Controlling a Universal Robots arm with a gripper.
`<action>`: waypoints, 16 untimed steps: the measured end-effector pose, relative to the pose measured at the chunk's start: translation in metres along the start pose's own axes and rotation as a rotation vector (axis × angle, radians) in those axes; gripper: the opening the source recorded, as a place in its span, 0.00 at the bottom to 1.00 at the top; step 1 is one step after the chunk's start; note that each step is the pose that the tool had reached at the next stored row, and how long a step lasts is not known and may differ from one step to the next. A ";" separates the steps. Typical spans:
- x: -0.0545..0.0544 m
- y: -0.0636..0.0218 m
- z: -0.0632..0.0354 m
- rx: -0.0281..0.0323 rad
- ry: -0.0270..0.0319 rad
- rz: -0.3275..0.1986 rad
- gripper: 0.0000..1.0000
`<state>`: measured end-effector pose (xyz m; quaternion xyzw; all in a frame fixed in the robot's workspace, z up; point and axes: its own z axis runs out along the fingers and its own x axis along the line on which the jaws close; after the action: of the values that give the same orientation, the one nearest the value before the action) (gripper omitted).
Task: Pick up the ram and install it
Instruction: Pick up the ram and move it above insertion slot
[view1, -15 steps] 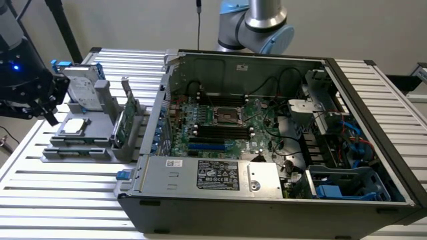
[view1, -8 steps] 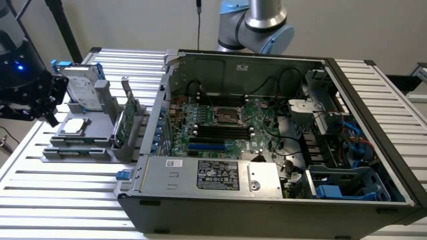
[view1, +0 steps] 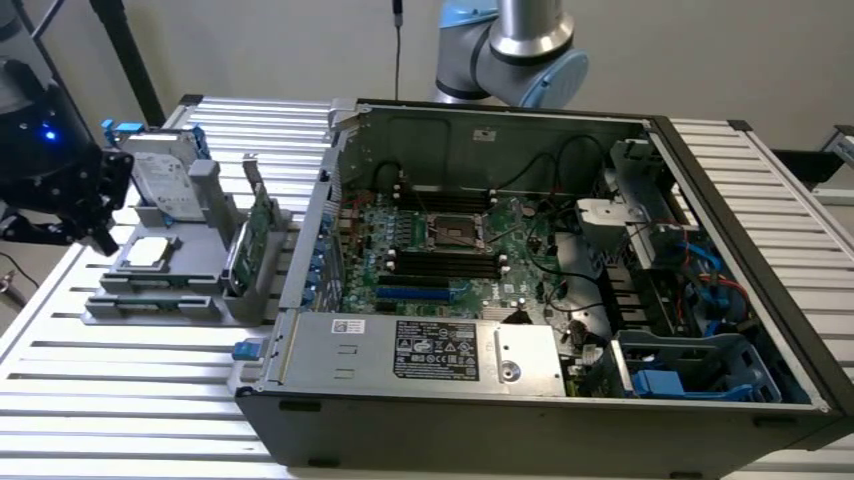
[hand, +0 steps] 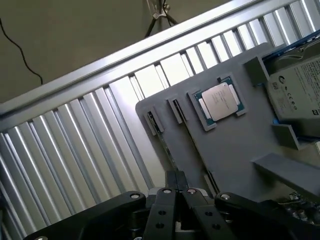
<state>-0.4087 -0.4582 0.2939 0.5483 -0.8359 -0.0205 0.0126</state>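
My gripper (view1: 96, 235) hangs at the exterior view's left, just above the outer end of a grey parts tray (view1: 187, 310). In the wrist view its black fingers (hand: 176, 176) are pressed together, shut, with nothing visible between them. A thin green strip along the tray's front edge looks like the ram (view1: 150, 284), set on edge in a slot. The open computer case (view1: 534, 420) lies in the middle of the table, its motherboard (view1: 441, 250) showing long black empty slots.
The tray also carries a CPU chip (hand: 220, 102), a hard drive (hand: 295, 90) and an upright green expansion card (view1: 260, 235). A grey power supply (view1: 427, 350) sits at the case's front. The slatted metal table (view1: 120, 400) extends around the case.
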 end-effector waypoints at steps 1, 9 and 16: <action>0.000 0.0000 0.0005 0.0003 0.0007 -0.018 0.11; 0.000 -0.0002 0.0047 0.0078 0.0047 -0.164 0.11; 0.000 -0.0003 0.0071 0.0302 0.0023 -0.284 0.11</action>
<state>-0.4087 -0.4582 0.2868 0.6612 -0.7502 -0.0089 0.0022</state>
